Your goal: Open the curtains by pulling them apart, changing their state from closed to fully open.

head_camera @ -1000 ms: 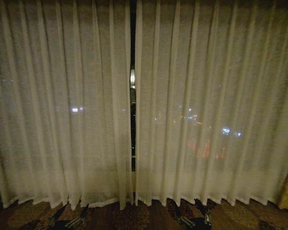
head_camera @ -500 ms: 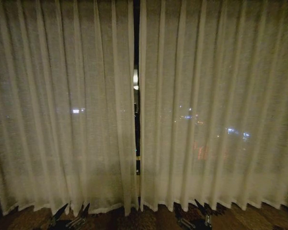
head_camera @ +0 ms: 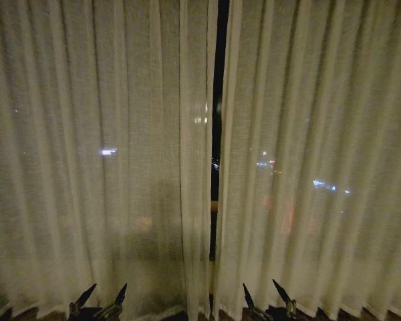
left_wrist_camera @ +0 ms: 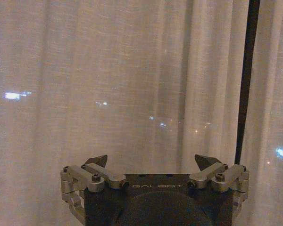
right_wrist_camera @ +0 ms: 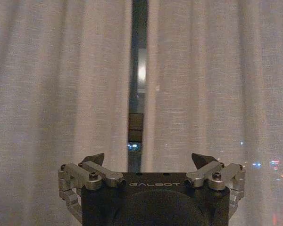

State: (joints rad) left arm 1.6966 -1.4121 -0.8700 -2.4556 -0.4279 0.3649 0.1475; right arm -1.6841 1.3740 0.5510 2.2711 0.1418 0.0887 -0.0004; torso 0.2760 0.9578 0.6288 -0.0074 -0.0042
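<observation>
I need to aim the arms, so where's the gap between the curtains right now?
In the head view the gap runs slightly right of centre, between the left panel and right panel, above the space between the left gripper and right gripper.

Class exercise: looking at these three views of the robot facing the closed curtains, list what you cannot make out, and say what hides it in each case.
- Curtain rail and panel tops: cut off by the head view's upper edge.
- Outdoor scene: the sheer left curtain and right curtain blur it to scattered lights; the narrow gap reveals little.
- Both arms: the lower edge leaves just the open left gripper and right gripper.
- Hems: partly hidden behind the grippers in the head view.
</observation>
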